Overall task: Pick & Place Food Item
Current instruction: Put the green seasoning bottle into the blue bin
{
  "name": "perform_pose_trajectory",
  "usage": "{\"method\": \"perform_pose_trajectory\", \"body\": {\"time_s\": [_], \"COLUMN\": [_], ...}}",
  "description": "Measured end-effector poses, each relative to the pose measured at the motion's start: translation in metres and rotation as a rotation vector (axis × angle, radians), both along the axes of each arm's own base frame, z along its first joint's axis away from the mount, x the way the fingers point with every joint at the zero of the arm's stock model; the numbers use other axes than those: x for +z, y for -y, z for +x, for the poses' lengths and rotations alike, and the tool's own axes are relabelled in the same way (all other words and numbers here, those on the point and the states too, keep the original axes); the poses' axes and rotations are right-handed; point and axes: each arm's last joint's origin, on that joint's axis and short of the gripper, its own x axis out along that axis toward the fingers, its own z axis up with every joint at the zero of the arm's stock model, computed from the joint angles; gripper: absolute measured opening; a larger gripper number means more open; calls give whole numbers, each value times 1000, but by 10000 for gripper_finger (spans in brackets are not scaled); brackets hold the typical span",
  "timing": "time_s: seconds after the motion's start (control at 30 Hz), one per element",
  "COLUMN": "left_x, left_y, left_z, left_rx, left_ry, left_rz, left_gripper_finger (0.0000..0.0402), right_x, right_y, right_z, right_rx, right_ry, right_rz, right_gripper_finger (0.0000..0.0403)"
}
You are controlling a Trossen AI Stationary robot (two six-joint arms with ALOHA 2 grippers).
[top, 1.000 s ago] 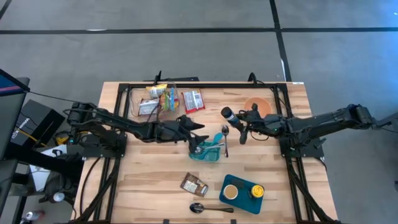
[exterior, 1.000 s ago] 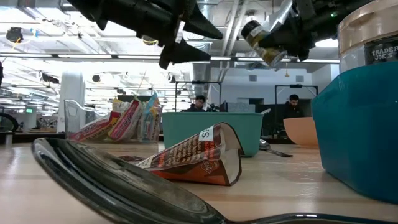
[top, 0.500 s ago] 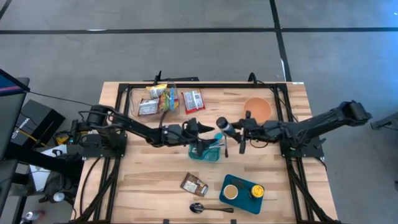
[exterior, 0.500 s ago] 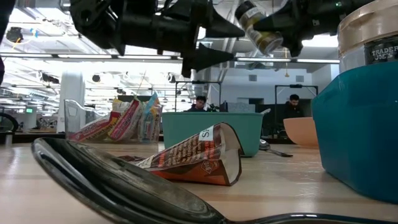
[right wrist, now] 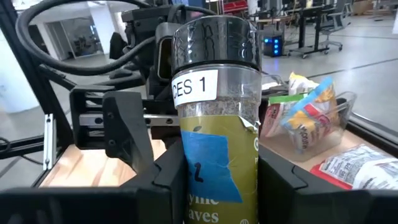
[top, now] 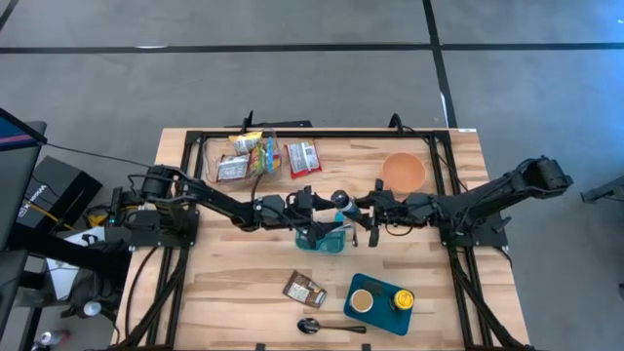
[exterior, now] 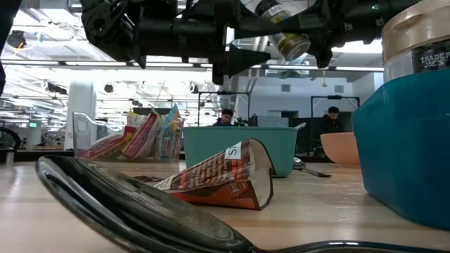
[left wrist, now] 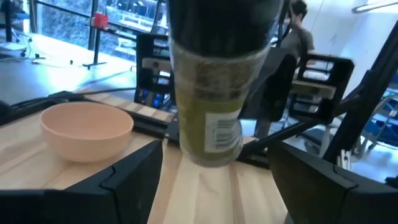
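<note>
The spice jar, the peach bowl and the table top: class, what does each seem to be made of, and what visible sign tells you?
Spice jar: clear glass or plastic, cannot tell which; dried herbs show through, under a glossy black ridged cap, likely plastic.
Peach bowl: matte, smooth, evenly coloured; probably plastic or ceramic.
Table top: pale wood, with plank seams and grain.

Mid-table was crowded: left gripper (top: 327, 202) and right gripper (top: 357, 206) met nose to nose over the teal bin (top: 323, 239), spice jar (top: 341, 201) between them. Bare wood lay open toward the table's front left. Snack packet (top: 304, 289), spoon (top: 330, 327) and teal tray (top: 380, 302) blocked the front centre; peach bowl (top: 403, 172) and clear snack container (top: 244, 156) blocked the back.
</note>
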Motion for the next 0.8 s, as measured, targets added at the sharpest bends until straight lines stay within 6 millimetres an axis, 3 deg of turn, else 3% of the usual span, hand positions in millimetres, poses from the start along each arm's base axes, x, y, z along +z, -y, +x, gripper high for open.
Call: {"method": "perform_pose_trajectory", "body": {"time_s": [0.37, 0.8], "left_x": [-3, 0], "left_y": [-1, -9], "left_z": [0, 1], "left_rx": [-41, -42], "left_ry": [-29, 2], "left_rz": [4, -31], "left_gripper_finger": [288, 344], "right_x": [2, 2], "right_y": [-1, -1], "right_z": [0, 0], "right_rx": [23, 43], "right_ry": [27, 30], "right_rz": [32, 56], "right_gripper_finger": [128, 128]}}
